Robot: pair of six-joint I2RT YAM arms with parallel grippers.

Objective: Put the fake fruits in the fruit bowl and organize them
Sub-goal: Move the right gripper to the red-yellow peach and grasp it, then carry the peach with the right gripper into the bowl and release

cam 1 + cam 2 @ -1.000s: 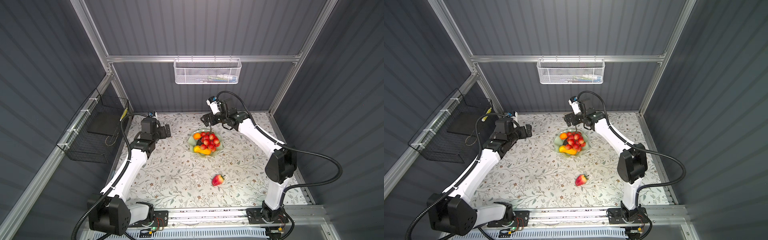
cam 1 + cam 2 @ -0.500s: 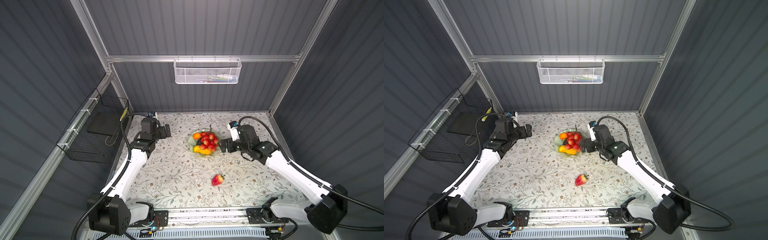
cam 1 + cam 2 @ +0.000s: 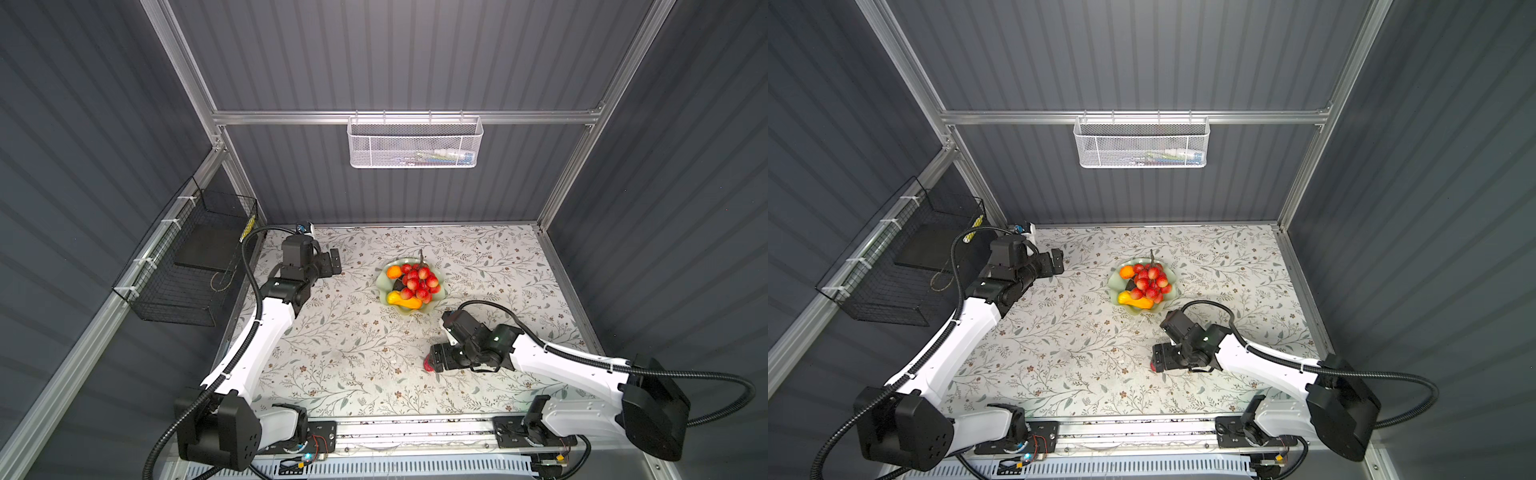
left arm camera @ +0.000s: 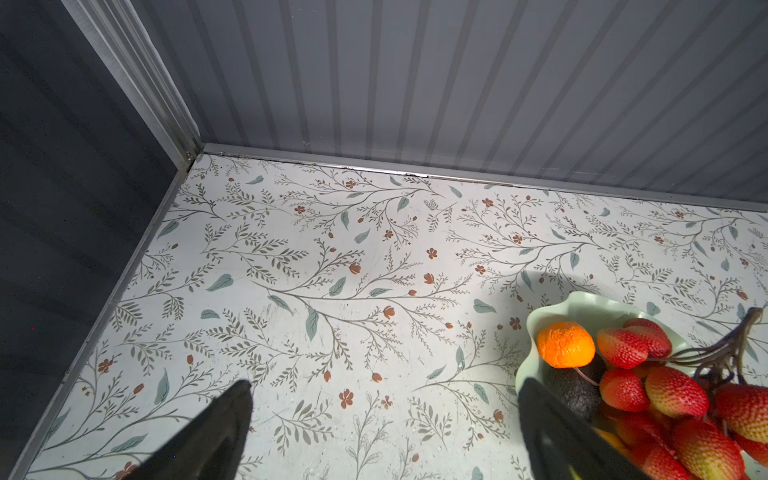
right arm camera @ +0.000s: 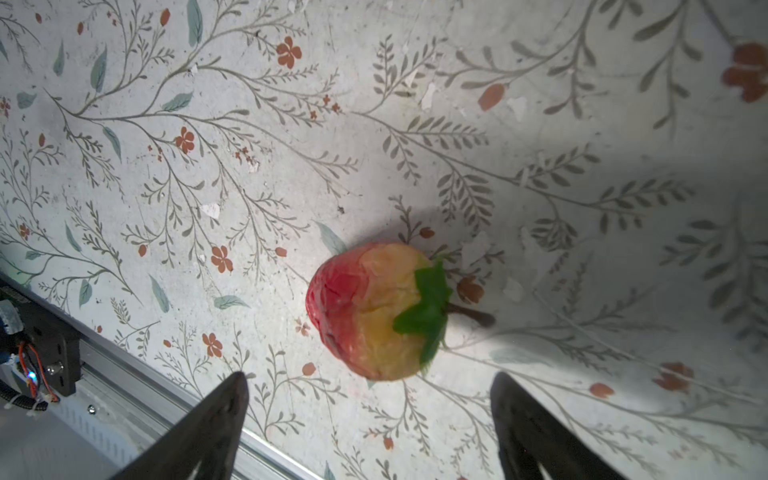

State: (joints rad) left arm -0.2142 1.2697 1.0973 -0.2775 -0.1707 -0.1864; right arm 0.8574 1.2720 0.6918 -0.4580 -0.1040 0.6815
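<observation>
Floral tabletop [image 3: 353, 353]; right fingers [image 5: 208, 424] apart near red-yellow fruit [image 5: 365, 311], untouched; left fingers [image 4: 216, 432] apart, empty

Illumination is diffuse and comes from overhead. In both top views the floral table [image 3: 353, 353] is bright, the grey walls [image 3: 83, 124] are dim, and wide-angle perspective stretches the walls toward the picture edges. Shadows are soft. In the right wrist view the red-and-yellow fruit [image 5: 365, 311] is slightly blurred, with broad shadow beside it. In the left wrist view the fruit bowl [image 4: 582, 301] casts a soft shadow.
</observation>
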